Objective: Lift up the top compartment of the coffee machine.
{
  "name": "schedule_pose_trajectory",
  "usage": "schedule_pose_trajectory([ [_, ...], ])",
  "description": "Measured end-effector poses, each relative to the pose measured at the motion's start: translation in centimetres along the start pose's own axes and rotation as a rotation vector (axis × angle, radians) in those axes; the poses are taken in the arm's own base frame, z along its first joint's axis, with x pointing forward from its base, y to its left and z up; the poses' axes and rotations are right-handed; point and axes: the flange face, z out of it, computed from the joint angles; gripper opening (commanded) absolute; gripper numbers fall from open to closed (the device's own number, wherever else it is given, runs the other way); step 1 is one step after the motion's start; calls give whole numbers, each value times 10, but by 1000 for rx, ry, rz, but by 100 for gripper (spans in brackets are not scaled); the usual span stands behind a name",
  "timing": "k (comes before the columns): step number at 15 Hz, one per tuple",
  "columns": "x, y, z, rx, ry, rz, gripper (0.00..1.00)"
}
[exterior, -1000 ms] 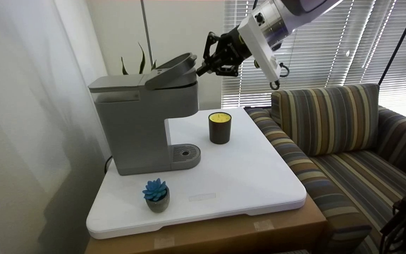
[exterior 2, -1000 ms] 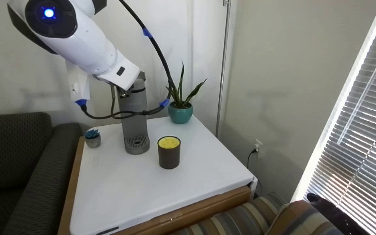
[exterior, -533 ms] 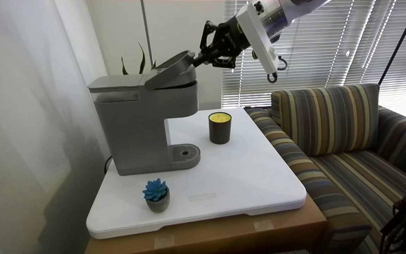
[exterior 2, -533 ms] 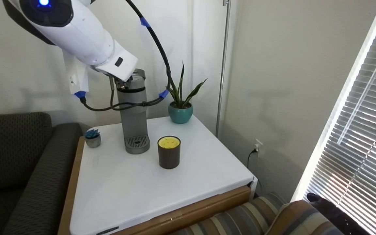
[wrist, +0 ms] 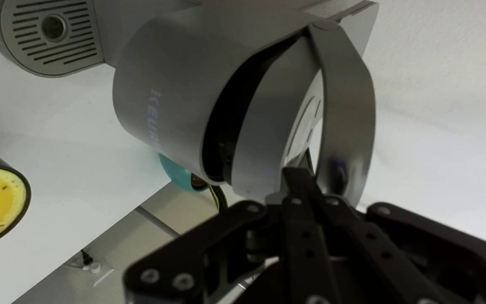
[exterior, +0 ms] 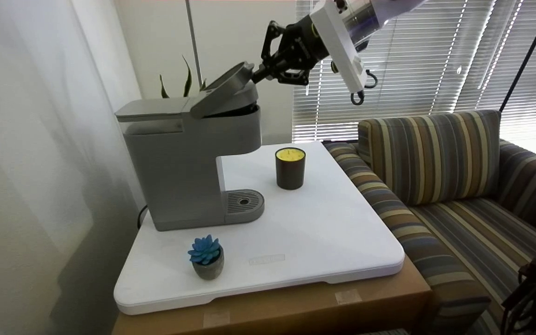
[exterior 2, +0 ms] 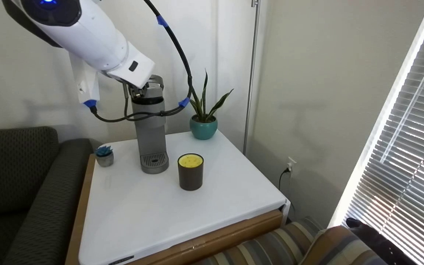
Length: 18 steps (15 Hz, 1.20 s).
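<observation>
Below the slim black metal fingers, the boxy grey plastic coffee machine is seen; its round-fronted grey plastic top compartment, at their tips, is partly raised. Under the arched grey plastic handle just beside them, pressure should be applied up and back in an arc. The fingers are closed together, nothing seen gripped, so slipping should be avoided.

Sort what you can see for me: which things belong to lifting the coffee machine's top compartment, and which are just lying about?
Part of the job:
coffee machine
top compartment, tilted partway up
hand, shut, at the compartment's front

Just lying about:
candle jar
blue succulent in a small grey pot
plant in a teal pot
striped armchair
</observation>
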Motion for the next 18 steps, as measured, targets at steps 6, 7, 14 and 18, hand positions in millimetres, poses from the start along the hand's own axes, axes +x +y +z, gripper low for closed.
schedule_pose_trajectory([
  [6,5,-18,1,18,-4,-59,0],
  [7,6,-21,2,22,-5,-69,0],
  [14,5,-45,5,52,-12,-122,0],
  [18,1,-57,8,67,-19,-141,0],
])
